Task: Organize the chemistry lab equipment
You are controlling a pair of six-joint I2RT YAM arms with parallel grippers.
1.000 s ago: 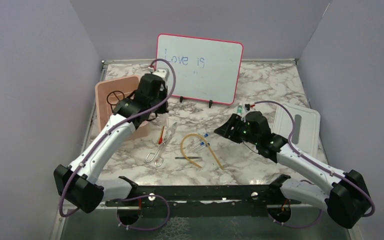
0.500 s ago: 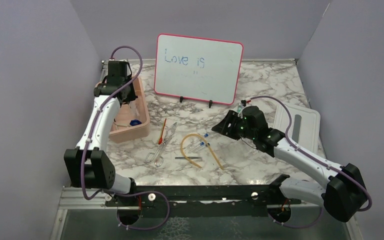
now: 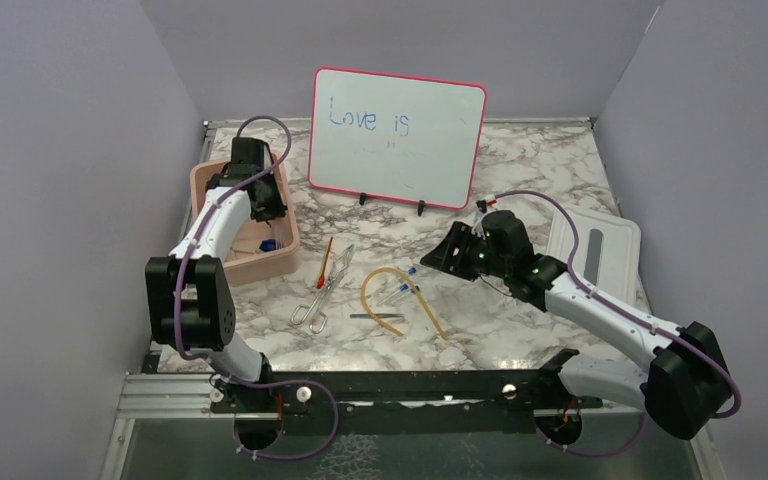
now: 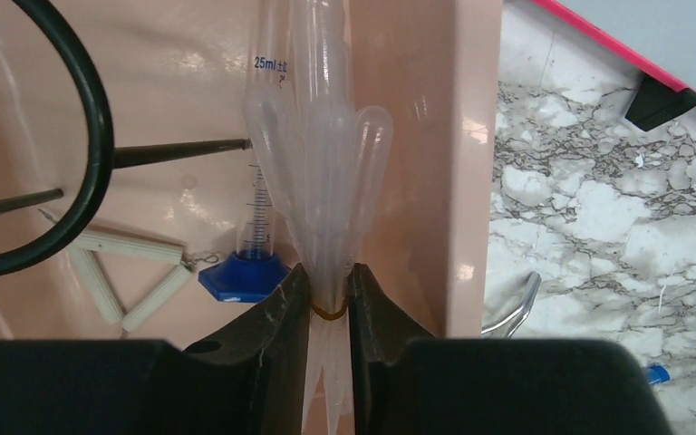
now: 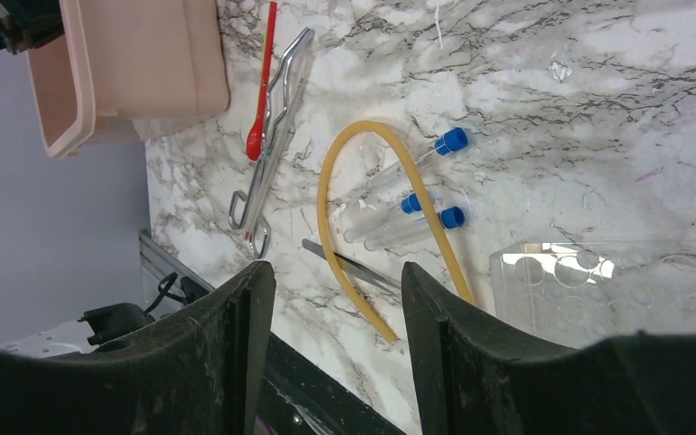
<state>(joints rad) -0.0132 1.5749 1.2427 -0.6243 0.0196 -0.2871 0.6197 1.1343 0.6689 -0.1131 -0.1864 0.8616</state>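
My left gripper hangs over the pink bin, shut on a bundle of clear plastic pipettes bound by a rubber band; the jaws pinch it at the band. In the bin lie the black wire ring tripod, a graduated cylinder with a blue base and a white triangle. My right gripper is open and empty above the table. Below it lie the red-tipped spatula, metal tongs, tan rubber tube, blue-capped tubes and thin dark rod.
The pink-framed whiteboard stands at the back centre. The white lid lies at the right. A clear plastic rack sits close to the right fingers. The bin's right wall is just beside the pipette bundle.
My left arm has moved left and down to the bin and now hangs over its right side. My right gripper has barely shifted.
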